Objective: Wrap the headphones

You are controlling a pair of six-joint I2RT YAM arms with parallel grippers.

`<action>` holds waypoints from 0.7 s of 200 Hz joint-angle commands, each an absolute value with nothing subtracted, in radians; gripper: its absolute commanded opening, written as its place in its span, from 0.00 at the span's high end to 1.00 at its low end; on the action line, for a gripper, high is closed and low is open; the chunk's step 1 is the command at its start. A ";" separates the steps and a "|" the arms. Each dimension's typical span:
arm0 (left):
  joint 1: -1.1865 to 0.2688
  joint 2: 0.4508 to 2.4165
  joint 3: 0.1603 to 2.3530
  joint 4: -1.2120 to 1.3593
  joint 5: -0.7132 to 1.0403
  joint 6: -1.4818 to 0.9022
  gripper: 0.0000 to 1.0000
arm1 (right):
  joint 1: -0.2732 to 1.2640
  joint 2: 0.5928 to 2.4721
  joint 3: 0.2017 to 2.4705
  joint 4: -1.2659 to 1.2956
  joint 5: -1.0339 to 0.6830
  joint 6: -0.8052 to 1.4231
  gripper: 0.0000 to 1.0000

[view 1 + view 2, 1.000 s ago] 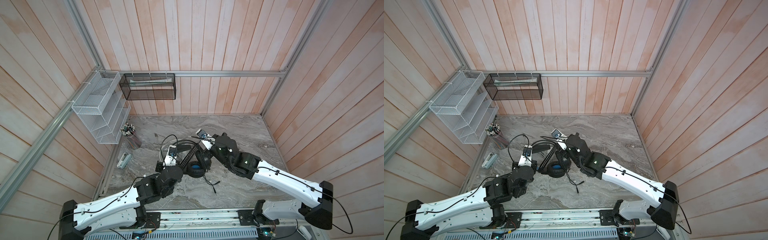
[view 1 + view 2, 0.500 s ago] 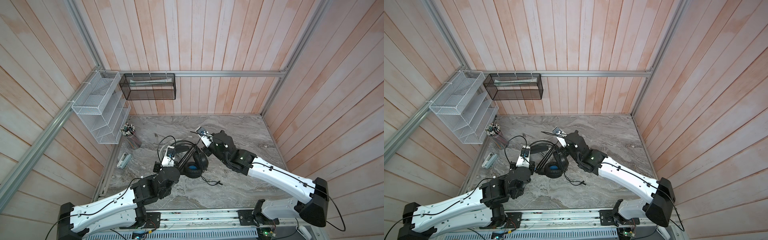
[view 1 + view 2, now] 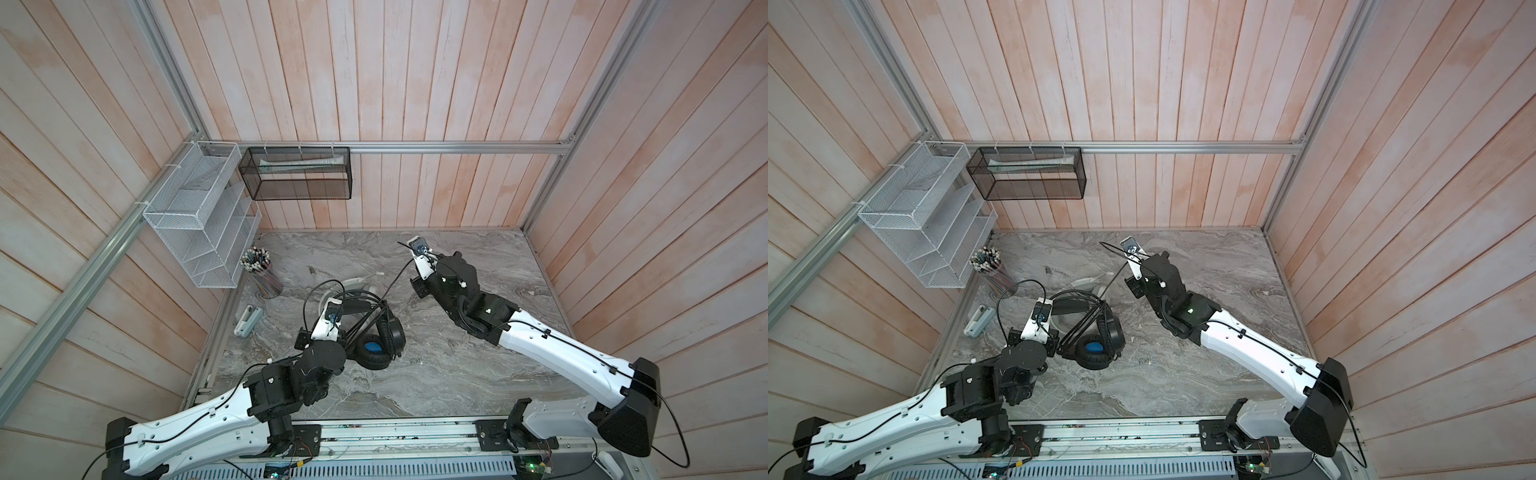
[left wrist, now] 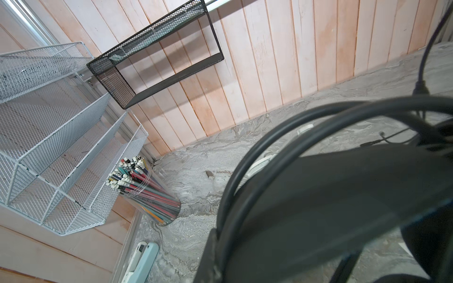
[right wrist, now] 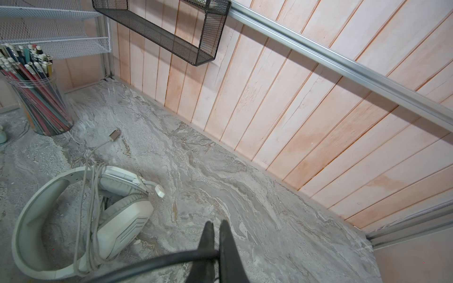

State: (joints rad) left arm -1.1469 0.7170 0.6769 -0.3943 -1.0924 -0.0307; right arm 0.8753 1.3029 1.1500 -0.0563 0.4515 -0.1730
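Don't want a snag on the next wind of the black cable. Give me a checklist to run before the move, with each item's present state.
1. Right gripper shut on black cable: ok.
2. Cable runs straight, off the table, from black headphones to right gripper: ok.
3. Left gripper clamped on the black headphones' band: ok.
4. Black cable fully wound: not ok.
5. White headphones apart from the black ones: ok.
6. Pencil cup clear of both grippers: ok.
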 commanded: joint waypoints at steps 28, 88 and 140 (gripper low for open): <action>-1.152 0.619 0.785 -0.417 -1.028 -0.170 1.00 | 0.852 1.279 1.106 0.031 0.479 -0.102 1.00; -1.152 0.623 0.874 -0.419 -0.859 -0.261 1.00 | 0.839 1.333 1.109 0.058 0.354 -0.067 1.00; -1.152 0.639 0.950 -0.378 -0.720 -0.301 1.00 | 0.835 1.322 1.083 0.114 0.308 -0.066 0.97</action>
